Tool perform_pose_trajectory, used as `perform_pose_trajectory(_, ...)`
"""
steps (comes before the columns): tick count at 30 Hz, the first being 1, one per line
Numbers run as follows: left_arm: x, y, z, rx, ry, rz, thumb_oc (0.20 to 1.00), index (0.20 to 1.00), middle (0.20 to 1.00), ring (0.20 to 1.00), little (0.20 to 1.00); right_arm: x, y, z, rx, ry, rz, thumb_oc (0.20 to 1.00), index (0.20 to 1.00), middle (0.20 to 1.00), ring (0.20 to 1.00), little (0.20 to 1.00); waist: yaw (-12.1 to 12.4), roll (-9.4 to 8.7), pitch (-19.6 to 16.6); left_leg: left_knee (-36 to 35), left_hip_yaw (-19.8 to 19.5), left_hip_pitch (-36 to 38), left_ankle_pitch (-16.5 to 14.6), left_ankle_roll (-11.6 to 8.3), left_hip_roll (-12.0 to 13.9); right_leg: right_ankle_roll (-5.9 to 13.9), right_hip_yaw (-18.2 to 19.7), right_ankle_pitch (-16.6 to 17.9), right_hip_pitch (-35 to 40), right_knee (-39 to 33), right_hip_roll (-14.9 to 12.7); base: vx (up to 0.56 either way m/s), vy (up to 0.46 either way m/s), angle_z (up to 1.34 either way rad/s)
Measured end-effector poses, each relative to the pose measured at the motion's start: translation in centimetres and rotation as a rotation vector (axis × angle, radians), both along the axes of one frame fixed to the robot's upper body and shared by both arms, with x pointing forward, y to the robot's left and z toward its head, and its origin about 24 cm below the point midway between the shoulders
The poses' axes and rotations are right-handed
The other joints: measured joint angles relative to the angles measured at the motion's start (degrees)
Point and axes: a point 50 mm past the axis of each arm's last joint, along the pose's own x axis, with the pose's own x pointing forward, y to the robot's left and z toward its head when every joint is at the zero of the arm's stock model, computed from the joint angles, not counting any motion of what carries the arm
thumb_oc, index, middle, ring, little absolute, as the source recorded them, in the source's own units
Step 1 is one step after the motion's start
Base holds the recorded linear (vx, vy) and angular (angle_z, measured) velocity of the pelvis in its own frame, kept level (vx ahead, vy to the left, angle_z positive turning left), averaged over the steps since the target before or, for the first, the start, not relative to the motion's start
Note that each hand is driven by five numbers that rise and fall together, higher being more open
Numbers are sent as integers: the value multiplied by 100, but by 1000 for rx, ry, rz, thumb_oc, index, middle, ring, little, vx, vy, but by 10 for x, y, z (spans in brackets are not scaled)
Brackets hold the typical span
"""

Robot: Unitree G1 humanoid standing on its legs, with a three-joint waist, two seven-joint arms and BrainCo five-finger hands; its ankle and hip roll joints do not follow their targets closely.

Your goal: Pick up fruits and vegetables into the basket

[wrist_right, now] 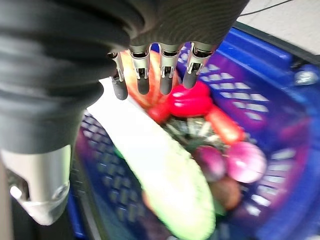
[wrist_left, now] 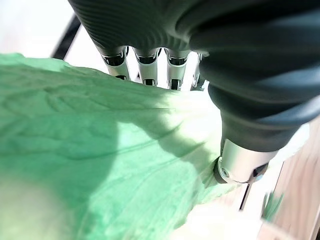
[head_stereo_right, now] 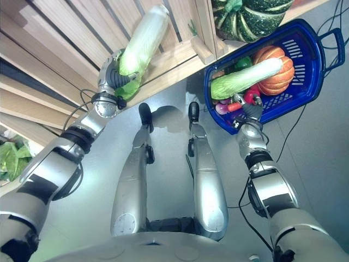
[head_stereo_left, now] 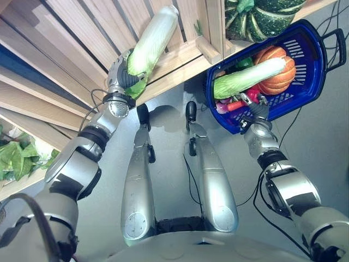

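The left hand (head_stereo_left: 126, 75) is wrapped around the leafy end of a napa cabbage (head_stereo_left: 152, 39), lifted clear of the slatted wooden shelf (head_stereo_left: 65, 33), so the carry step looks to be in hand. The blue basket (head_stereo_left: 311, 82), beneath the right hand (head_stereo_left: 256, 112), whose fingers are open above its contents, already holds another napa cabbage (head_stereo_left: 248, 77), a pumpkin (head_stereo_left: 278, 68), a red pepper (wrist_right: 190, 100) and smaller produce. Next the cabbage must swing across and drop in lengthwise. No writing is legible anywhere
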Motion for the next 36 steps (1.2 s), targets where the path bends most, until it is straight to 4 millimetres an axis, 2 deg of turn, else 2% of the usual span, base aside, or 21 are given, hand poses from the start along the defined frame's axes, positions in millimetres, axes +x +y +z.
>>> perform_pose_trajectory(4,-9,-2,0,-3,-56,-19,200,200,200,200,200,-2,0,14,7,-94,-103,1000,1000,1000,1000,1000,56,1,1,-40,-16,-6,29,19,-7,-2,-11,-1,-12,-5,-5,-2,7,1)
perform_pose_trajectory(11,-16,-13,22,11,-195,-71,200,200,200,200,200,-3,6,55,0,-314,-247,1000,1000,1000,1000,1000,55,3,2,-118,-40,-12,59,9,-16,-4,-34,-1,-45,-6,-11,-10,20,2)
perform_pose_trajectory(16,-21,-20,38,13,-278,-119,200,200,200,200,200,-8,11,75,11,-455,-256,1000,1000,1000,1000,1000,57,6,3,-125,-40,-7,59,8,-17,-9,-35,1,-44,-2,-12,0,0,0)
perform_pose_trajectory(19,-25,-26,48,11,-334,-160,200,200,200,200,200,-12,19,92,37,-571,-205,1000,1000,1000,1000,1000,62,8,5,-125,-40,2,61,7,-16,-10,-35,1,-39,5,-11,0,0,0)
perform_pose_trajectory(23,-32,-37,61,28,-380,-247,200,200,200,200,200,-19,33,113,53,-699,-55,1000,1000,1000,1000,1000,57,10,6,-129,-37,14,69,5,-13,-6,-32,-1,-35,17,-9,0,0,0)
perform_pose_trajectory(26,-36,-44,67,70,-406,-315,200,200,200,200,200,-22,46,122,54,-766,146,1000,1000,1000,1000,1000,49,10,6,-129,-38,19,74,4,-13,-6,-33,-2,-34,29,-9,0,0,0)
perform_pose_trajectory(31,-45,-58,73,132,-409,-441,200,200,200,200,200,-26,75,120,82,-771,514,1000,1000,1000,1000,1000,50,10,6,-175,-47,47,106,-9,-11,-6,-52,-3,-23,41,-10,0,0,0)
perform_pose_trajectory(36,-51,-68,77,182,-401,-531,200,200,200,200,200,-29,99,114,139,-732,744,1000,1000,1000,1000,1000,36,10,6,-185,-48,51,113,-22,-9,-3,-70,-5,-15,41,-10,0,0,0)
